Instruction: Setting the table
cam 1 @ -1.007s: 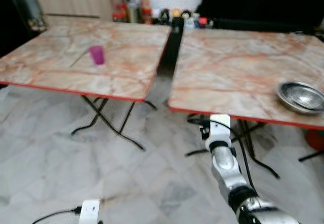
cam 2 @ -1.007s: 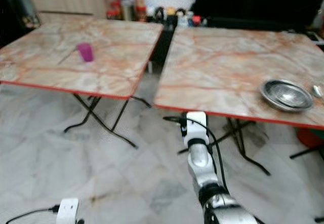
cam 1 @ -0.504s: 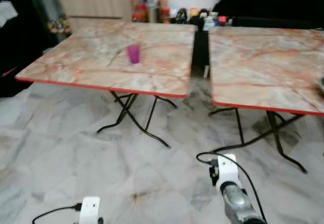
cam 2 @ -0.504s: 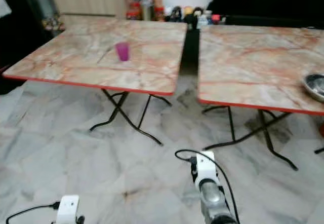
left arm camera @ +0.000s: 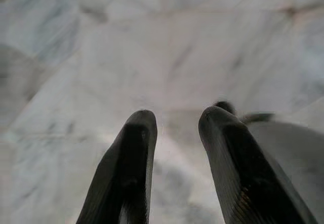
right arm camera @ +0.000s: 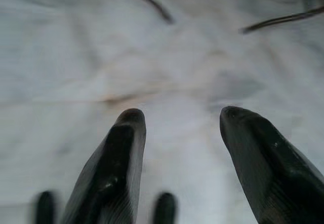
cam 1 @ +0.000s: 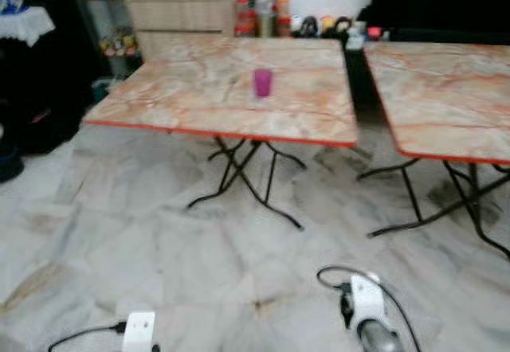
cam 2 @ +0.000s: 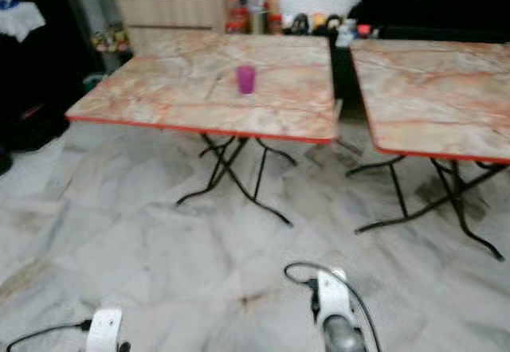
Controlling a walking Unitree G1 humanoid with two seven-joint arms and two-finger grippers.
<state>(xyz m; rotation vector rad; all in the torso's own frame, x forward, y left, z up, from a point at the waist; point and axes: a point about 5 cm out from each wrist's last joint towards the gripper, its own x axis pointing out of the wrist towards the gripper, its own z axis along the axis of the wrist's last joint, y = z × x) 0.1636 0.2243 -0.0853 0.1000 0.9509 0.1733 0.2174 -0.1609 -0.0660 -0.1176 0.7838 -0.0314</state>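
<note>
Left eye view: purple cup [cam 1: 262, 83] stands upright mid-surface [cam 1: 191, 101], well ahead. Probably light, rigid plastic; grasp across its sidewall. Left gripper [left arm camera: 174, 133] and right gripper [right arm camera: 179, 133] hang parted, empty, above floor.

A: What can't you make out?
B: The bottles [cam 1: 265, 13] at twelve o'clock blur together. The right table [cam 1: 446, 97] is cut off at three o'clock.
A: And the arms?
B: Both are cropped at six o'clock.
</note>
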